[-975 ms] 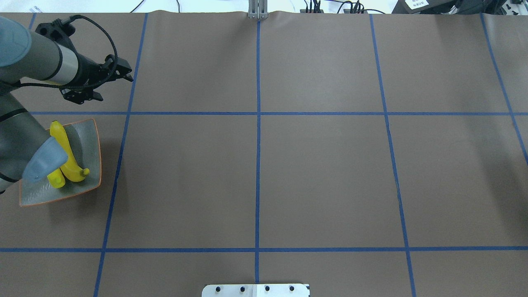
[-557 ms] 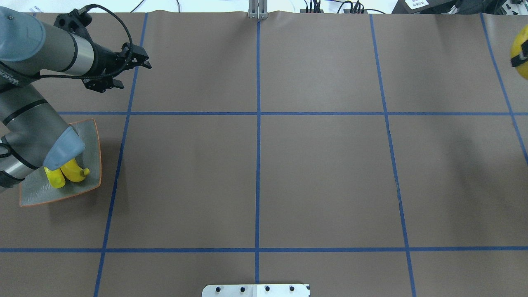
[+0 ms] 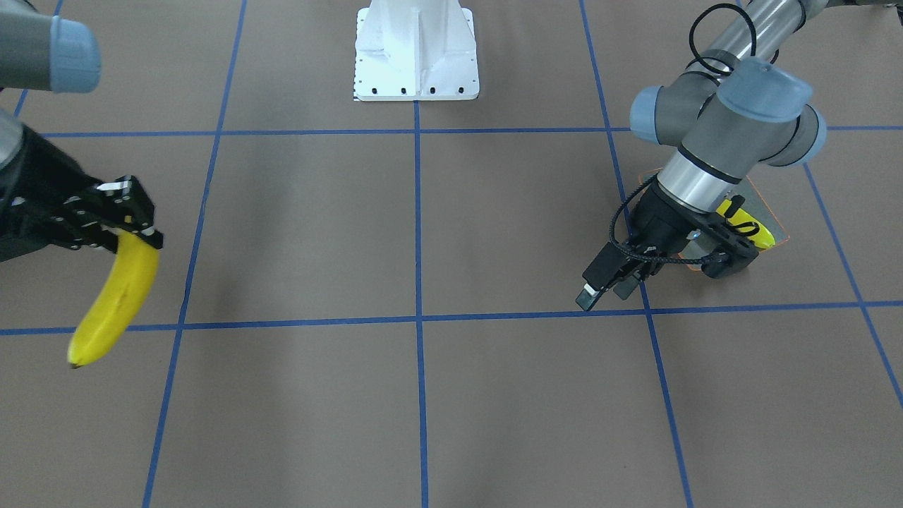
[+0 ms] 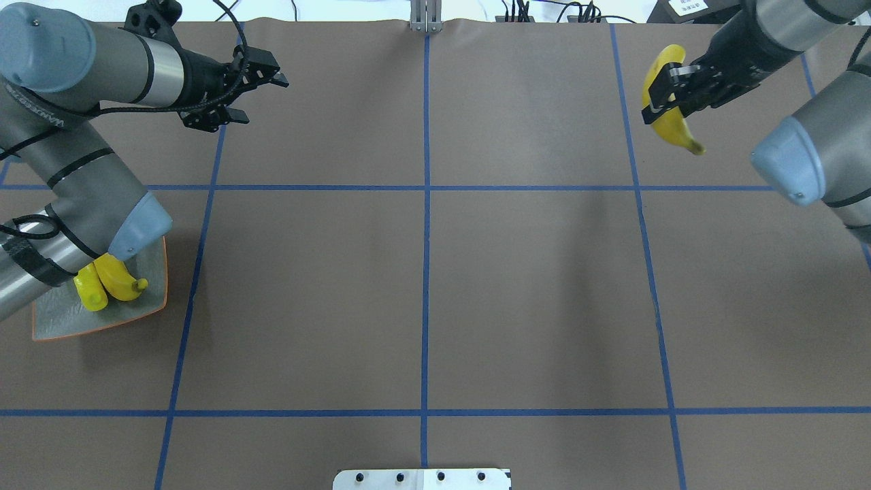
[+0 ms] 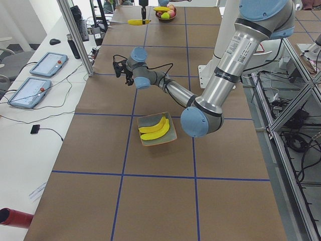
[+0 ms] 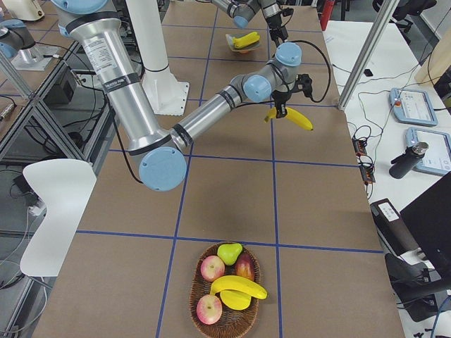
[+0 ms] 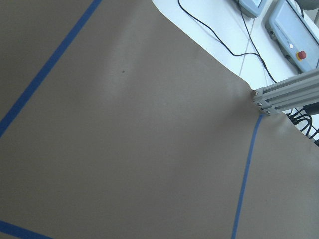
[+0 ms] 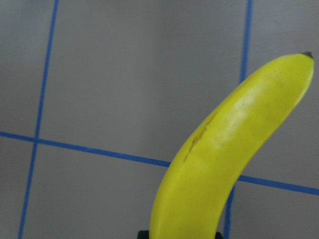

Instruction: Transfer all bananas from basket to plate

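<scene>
Plate (image 4: 68,325), lower left overhead, holds two bananas (image 4: 112,286); left gripper (image 4: 265,101) gapes empty upper left; right gripper (image 4: 670,88) clamps a third banana (image 4: 670,126) upper right. Right-side view: basket (image 6: 229,329), bottom centre, contains another banana (image 6: 239,286), apples (image 6: 211,267), a pear (image 6: 229,252).

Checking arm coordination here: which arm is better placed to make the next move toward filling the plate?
Right. The right hand grips a banana in the air, far across the table from the plate. The left hand is open and empty, nearer the plate, so it can probably meet the right hand and take the banana.
</scene>
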`<action>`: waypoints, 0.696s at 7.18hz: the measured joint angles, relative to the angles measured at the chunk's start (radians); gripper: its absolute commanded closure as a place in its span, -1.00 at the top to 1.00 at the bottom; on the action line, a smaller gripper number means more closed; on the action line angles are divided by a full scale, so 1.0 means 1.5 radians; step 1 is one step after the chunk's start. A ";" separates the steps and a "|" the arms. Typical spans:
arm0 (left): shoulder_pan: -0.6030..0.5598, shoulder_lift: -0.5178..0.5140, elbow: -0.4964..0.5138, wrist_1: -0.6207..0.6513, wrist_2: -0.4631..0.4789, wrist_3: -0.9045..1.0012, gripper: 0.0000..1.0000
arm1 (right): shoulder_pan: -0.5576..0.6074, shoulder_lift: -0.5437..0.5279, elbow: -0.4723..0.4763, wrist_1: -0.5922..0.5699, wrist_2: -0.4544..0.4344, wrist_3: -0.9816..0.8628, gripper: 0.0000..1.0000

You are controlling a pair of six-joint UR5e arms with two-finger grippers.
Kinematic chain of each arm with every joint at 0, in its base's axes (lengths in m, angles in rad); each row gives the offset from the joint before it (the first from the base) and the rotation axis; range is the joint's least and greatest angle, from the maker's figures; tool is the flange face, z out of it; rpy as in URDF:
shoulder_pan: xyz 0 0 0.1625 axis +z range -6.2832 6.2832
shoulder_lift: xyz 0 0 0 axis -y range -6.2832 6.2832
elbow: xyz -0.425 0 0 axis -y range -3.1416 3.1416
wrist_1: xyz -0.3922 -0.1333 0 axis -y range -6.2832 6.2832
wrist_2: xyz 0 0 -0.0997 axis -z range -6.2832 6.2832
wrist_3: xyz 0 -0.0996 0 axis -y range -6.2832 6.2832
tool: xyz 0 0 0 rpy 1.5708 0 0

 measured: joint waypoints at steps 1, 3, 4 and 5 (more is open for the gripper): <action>0.000 -0.003 0.001 -0.016 -0.021 0.000 1.00 | -0.043 0.016 0.004 0.027 -0.017 0.022 -1.00; 0.008 -0.006 0.001 -0.034 -0.039 0.004 1.00 | -0.142 0.053 0.010 0.063 -0.116 0.058 -1.00; 0.019 -0.010 0.002 -0.040 -0.041 0.005 1.00 | -0.182 0.068 0.013 0.067 -0.159 0.064 -1.00; 0.030 -0.018 0.001 -0.050 -0.041 0.005 1.00 | -0.210 0.081 0.014 0.068 -0.187 0.072 -1.00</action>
